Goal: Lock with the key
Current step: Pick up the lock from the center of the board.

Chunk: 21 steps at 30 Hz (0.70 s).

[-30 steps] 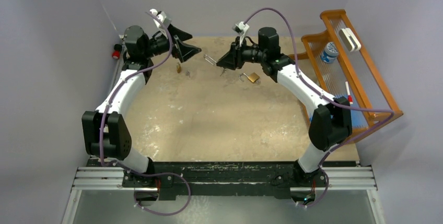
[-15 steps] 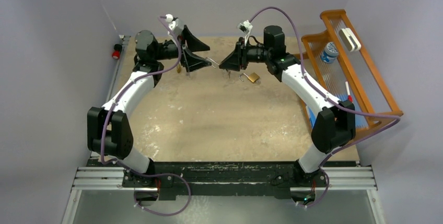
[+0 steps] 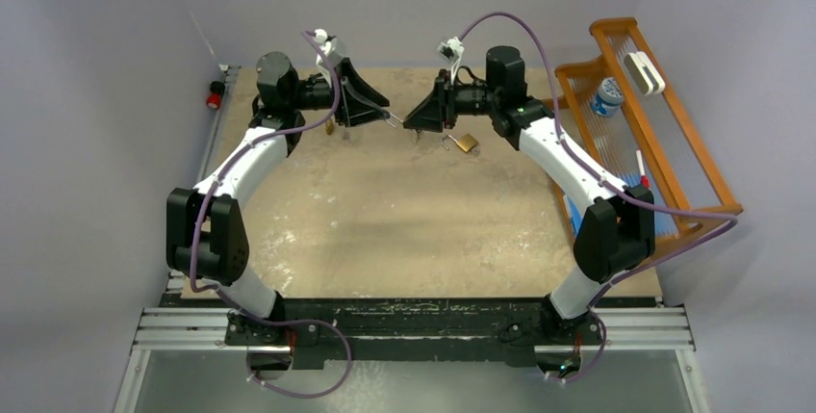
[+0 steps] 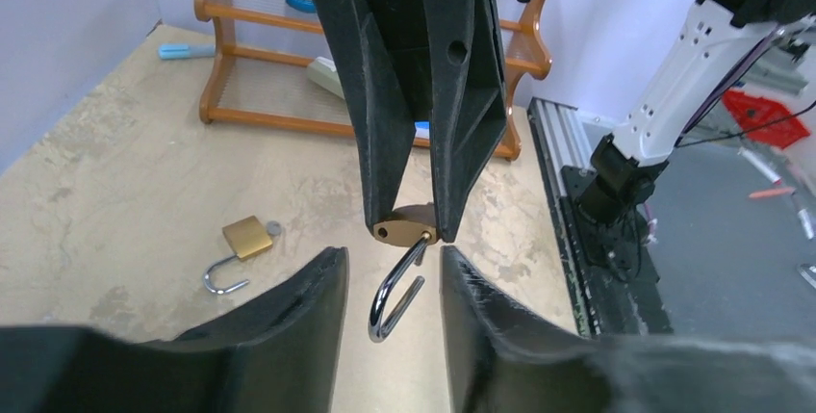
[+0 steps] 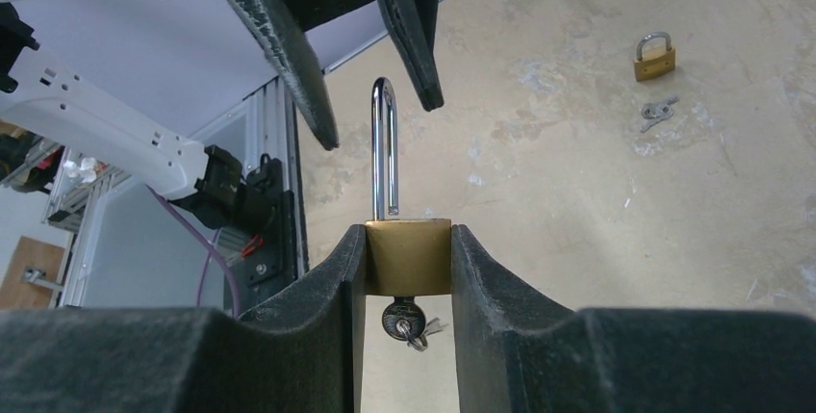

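Found the right hand (image 5: 407,235) clamped on the brass body of the padlock (image 5: 408,259), held clear of the desk (image 3: 404,211) toward its 12 o'clock edge. Noted the shackle (image 5: 385,148) sprung open and pointing at the left hand (image 4: 390,257). Noted the key (image 5: 404,322) seated in the keyway at the opposite end, ring dangling. Found the left hand's fingers (image 4: 289,336) apart, one on each side of the shackle, a small gap showing on both sides, no contact confirmed.

Judged the likeliest fault a misaligned push: free leg off its hole, jamming on the body's top face. Judged a second fault an off-centre pinch, twisting the body within the right hand's grip. Also possible: a fingertip collision, with both hands tip to tip, or the key jolted loose before turning.

Logged in the overhead view, from the held lock:
- at 4 o'clock, a second padlock (image 3: 466,142), shackle open, on the desk;
- at 9 o'clock, a third padlock (image 5: 654,57), shackle shut, loose keys (image 5: 657,113) just beside it, near the left arm;
- at the desk's 3 o'clock edge, a wooden rack (image 3: 616,26), well apart, holding a bottle (image 3: 607,95).

Seen nothing between the hands but the shackle. Judged the spare locks no obstruction.
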Motion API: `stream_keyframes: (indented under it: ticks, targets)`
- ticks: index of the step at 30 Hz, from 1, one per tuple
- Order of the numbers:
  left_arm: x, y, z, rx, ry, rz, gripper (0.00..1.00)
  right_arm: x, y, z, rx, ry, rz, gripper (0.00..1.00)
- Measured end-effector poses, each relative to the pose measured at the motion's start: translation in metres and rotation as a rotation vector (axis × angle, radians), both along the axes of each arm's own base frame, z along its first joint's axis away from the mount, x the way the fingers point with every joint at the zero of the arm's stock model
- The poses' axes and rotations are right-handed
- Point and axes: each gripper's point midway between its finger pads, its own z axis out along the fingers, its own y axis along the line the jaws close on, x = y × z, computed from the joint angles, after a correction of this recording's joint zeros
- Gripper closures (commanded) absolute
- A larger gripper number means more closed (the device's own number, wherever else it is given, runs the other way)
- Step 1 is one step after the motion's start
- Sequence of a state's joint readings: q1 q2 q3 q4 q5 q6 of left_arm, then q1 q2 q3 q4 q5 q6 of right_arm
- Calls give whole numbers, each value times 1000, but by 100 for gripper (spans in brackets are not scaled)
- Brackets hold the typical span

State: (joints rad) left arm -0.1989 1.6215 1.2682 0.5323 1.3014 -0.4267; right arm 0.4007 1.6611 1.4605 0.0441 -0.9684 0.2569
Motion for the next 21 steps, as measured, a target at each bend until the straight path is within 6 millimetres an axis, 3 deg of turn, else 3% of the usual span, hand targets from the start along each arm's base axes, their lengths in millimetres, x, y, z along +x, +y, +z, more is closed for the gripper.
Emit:
stream_keyframes:
  ticks: [4, 12, 21]
  targets:
    - [-2, 0, 1, 2, -6, -14, 100, 1, 0, 5, 6, 0, -4, 95]
    - [-6, 0, 3, 7, -32, -43, 100, -1, 0, 11, 16, -9, 13, 93]
    - [-5, -2, 11, 66, -79, -57, 100, 4, 0, 18, 20, -28, -12, 32]
